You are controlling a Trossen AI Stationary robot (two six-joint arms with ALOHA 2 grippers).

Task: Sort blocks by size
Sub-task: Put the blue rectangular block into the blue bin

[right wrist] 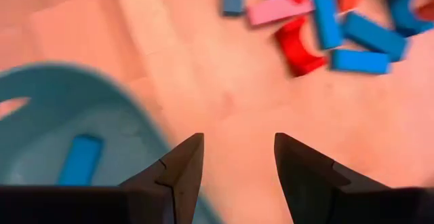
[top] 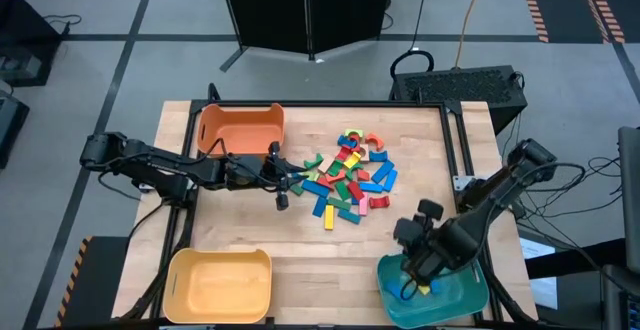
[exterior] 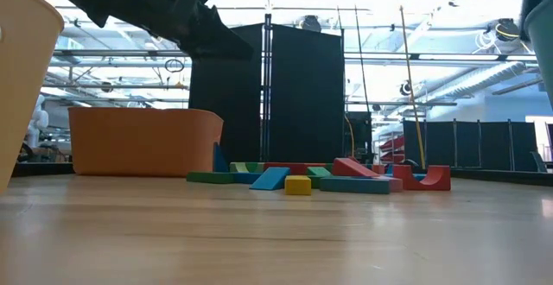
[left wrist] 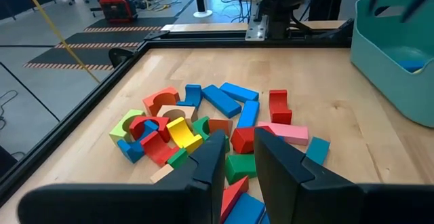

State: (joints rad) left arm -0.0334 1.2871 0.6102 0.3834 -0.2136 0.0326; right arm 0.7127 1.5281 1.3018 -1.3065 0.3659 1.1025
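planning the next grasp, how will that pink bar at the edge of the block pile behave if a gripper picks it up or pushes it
The pink bar looks like rigid painted wood, so it should stay stiff and probably feels light. It lies flat with square edges, so a push would likely slide it, not roll it. The blue blocks crowding it may get dragged along.

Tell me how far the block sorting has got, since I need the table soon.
Barely begun. Done: the teal bin holds a blue block, possibly more. In hand: the right gripper hangs open and empty over that bin's rim; the left gripper, fingers slightly apart and empty, points at the pile. Left: most blocks lie mid-table; the orange bin and yellow bin look empty.
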